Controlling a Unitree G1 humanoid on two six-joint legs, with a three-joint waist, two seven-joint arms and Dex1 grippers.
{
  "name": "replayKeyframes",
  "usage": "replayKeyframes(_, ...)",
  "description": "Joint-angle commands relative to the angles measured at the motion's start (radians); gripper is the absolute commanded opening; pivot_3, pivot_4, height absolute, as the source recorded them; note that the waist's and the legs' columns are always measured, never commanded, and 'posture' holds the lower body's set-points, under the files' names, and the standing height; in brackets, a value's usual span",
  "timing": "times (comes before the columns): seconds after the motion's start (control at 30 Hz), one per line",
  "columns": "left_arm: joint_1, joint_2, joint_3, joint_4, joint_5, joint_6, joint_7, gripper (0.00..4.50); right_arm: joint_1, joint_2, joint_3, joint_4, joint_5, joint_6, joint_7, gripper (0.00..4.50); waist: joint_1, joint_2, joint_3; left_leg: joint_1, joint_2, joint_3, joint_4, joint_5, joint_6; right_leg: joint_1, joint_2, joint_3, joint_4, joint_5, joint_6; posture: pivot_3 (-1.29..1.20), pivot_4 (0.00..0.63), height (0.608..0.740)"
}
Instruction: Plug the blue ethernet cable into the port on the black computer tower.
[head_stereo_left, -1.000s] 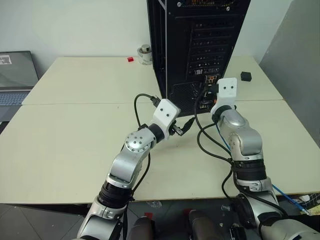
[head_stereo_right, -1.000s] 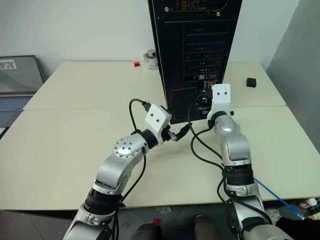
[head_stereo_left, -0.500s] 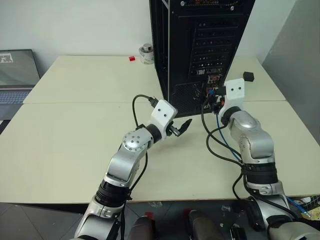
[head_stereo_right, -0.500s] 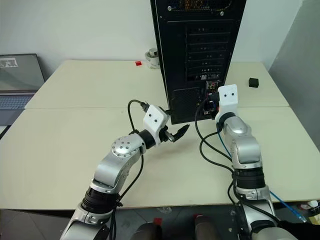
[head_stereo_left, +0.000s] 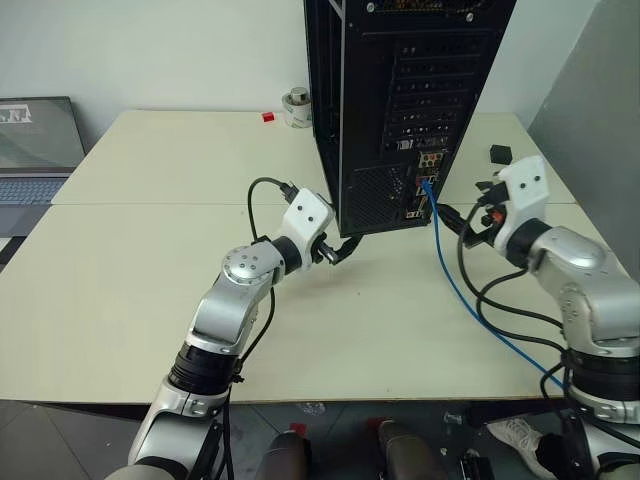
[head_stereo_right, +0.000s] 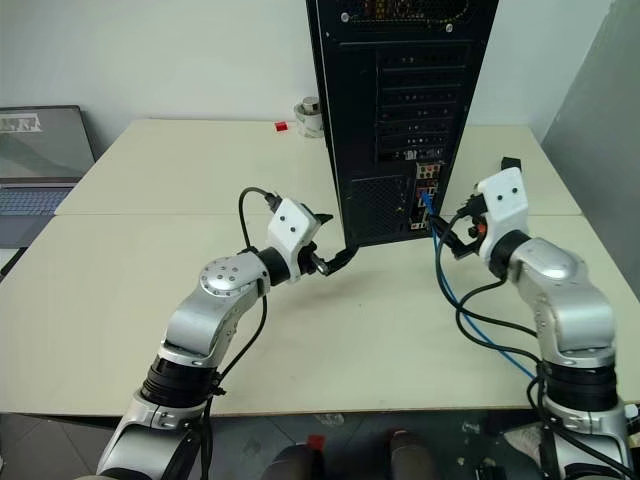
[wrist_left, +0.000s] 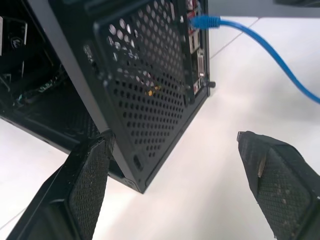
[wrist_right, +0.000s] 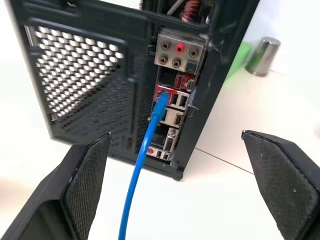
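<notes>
The black computer tower (head_stereo_left: 400, 90) stands upright at the back of the table, rear panel facing me. The blue ethernet cable (head_stereo_left: 470, 300) sits with its plug (wrist_right: 160, 102) in the port (wrist_right: 162, 94) in the connector cluster, then trails down across the table to the front right. My right gripper (head_stereo_left: 465, 222) hangs open a short way right of the plug, its fingers (wrist_right: 85, 185) apart and holding nothing. My left gripper (head_stereo_left: 340, 250) is open at the tower's lower rear corner, one finger (wrist_left: 85, 190) close to the case's side.
A grey laptop (head_stereo_left: 35, 140) is at the far left. A small metal cup (head_stereo_left: 295, 105) and a tiny red piece (head_stereo_left: 267, 117) sit behind the tower's left side. A small black box (head_stereo_left: 498, 153) lies at the back right. Black arm cables (head_stereo_left: 490, 300) loop over the table.
My right gripper has opened, let go of the plug and drawn back to the right; the cable stays in the port. My left gripper has shifted left to the tower's corner.
</notes>
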Motion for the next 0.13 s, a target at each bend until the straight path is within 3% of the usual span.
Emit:
replayKeyframes(0.03,-0.029,0.010,0.033,-0.018,-0.050,-0.013,-0.048,4.15,0.010,-0.038,-0.041,-0.043,0.062,-0.016,0.069,4.44,0.000,0.000,0.000,0.000,0.000,0.000,0.000,0.000,0.000,0.000,0.000,0.000,0.000,0.000,0.000,0.00,0.150,0.740)
replayKeyframes(0.13,-0.020,0.029,0.055,-0.023,-0.092,-0.021,-0.101,4.15,0.027,-0.063,-0.032,-0.066,0.107,-0.007,0.120,4.44,0.000,0.000,0.000,0.000,0.000,0.000,0.000,0.000,0.000,0.000,0.000,0.000,0.000,0.000,0.000,0.00,0.150,0.740)
